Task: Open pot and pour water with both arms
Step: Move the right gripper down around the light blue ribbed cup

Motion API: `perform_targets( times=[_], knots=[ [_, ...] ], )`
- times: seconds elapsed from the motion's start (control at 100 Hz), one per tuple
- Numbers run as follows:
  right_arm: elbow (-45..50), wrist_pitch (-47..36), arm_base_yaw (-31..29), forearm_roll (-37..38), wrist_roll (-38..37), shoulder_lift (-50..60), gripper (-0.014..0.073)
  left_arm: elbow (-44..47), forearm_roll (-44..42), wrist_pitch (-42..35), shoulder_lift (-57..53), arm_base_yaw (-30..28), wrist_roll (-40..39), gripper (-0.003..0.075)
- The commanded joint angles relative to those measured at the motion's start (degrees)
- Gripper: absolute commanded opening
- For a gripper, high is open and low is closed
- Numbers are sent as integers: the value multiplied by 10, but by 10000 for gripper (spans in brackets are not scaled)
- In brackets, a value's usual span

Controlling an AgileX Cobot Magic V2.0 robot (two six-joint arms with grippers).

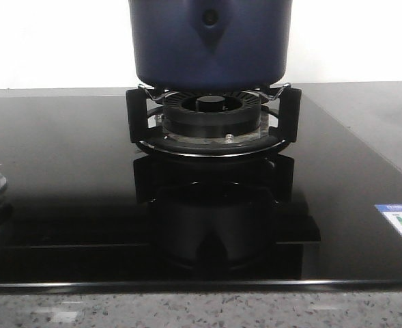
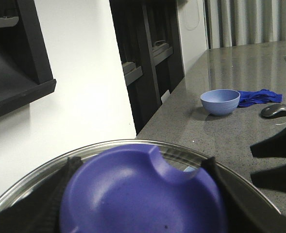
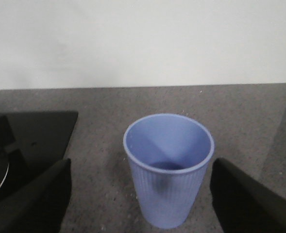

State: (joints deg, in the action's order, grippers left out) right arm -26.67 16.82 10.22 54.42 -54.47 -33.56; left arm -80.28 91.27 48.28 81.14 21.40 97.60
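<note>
Pot [image 1: 211,41] sits on burner [image 1: 211,119], top centre of front view. Left gripper [image 2: 143,194] clamps lid knob [image 2: 143,194]. Right gripper [image 3: 140,194] spread wide w/ cup [image 3: 168,167] between fingers.

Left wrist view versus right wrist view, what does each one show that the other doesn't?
Only the left wrist view shows the blue lid knob between the left gripper fingers, a glass lid rim, a blue bowl, a blue cloth and a mouse. Only the right wrist view shows a ribbed blue cup between the open right gripper fingers. Both show grey speckled countertop.
</note>
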Motion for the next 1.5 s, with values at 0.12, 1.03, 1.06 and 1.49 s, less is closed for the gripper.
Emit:
perform_targets(
  times=[0.12, 1.03, 1.06, 1.49],
  knots=[
    [-24, -11, 2, -303, 409, 4, 532, -21, 49, 0, -24, -1, -4, 335],
    [-8, -14, -81, -369, 538, 122, 531, -21, 49, 0, -24, -1, -4, 335],
    [-9, -10, -91, -369, 538, 129, 531, -21, 49, 0, -24, -1, -4, 335],
    [24, -32, -154, -385, 439, 135, 463, -21, 49, 0, -24, -1, -4, 335]
  ],
)
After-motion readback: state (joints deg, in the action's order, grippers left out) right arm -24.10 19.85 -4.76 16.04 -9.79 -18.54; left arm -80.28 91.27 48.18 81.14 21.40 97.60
